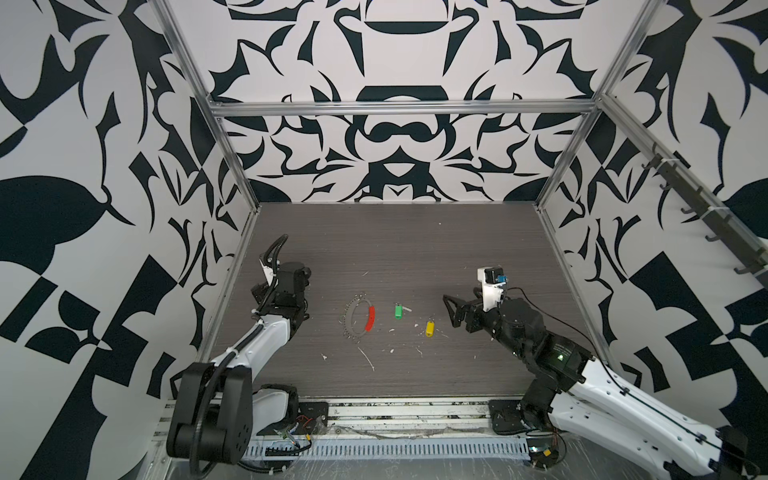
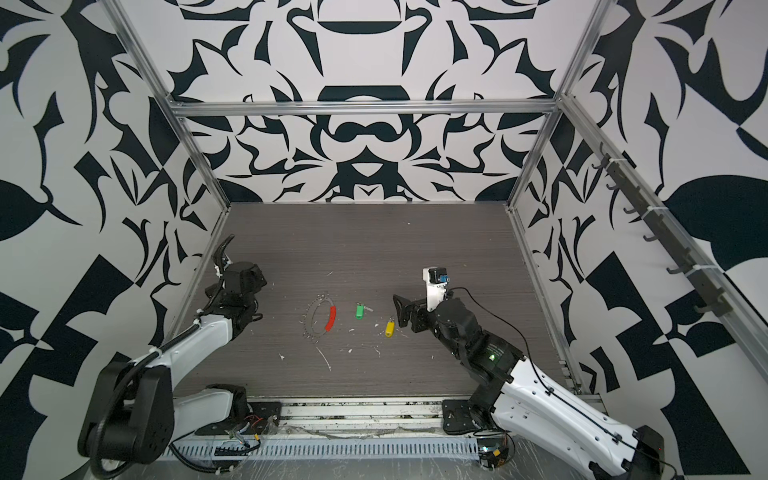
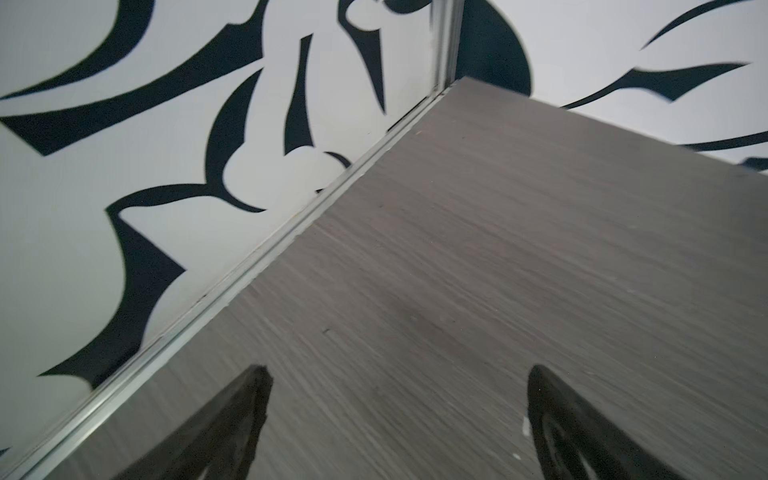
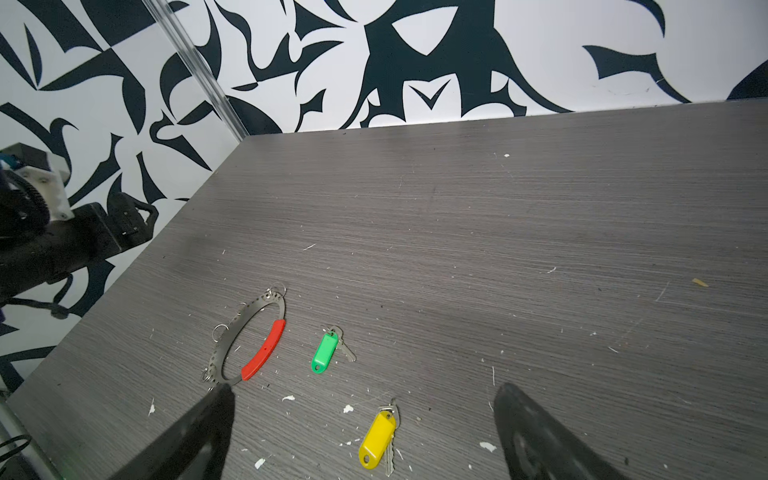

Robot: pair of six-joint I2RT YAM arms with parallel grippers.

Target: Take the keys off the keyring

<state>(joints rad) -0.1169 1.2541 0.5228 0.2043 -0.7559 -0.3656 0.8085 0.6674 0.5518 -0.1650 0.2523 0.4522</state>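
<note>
Green-tagged key (image 4: 325, 352) and, farther out, yellow-tagged key (image 4: 377, 434) lay clear of the keyring (image 4: 265, 350), apparently job done; so left gripper (image 3: 398, 370) and right gripper (image 4: 365, 390) gaped wide, empty.

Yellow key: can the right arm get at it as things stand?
Probably yes. The yellow key lies flat on the table, apart from the green key and keyring, just ahead of the right arm's open fingers, with nothing between.
</note>
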